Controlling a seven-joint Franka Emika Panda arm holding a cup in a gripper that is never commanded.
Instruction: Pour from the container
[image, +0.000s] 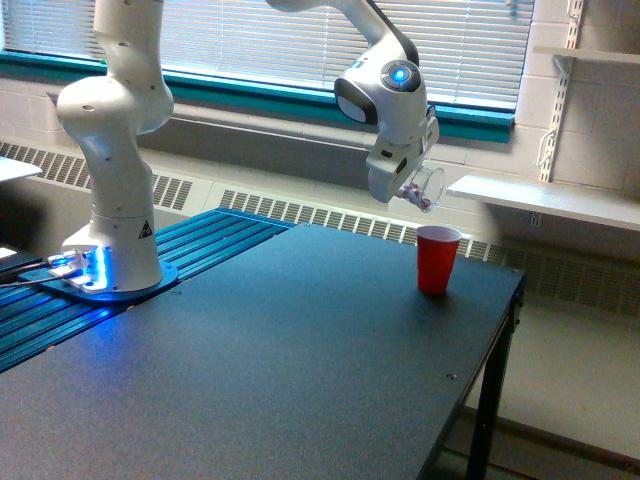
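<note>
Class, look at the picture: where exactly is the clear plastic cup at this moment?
In the exterior view the clear cup is held tilted in the gripper, up in the air just above the red cup, which stands near the table's far right corner.

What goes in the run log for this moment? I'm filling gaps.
stage: pouring | end effector: holding clear cup, tilted, above red cup | red cup: upright on table | spill: none visible

You've got open table (300, 370) everywhere except the red cup (437, 258) near the far edge; the arm base (110, 250) blocks the exterior view's left side.
</note>
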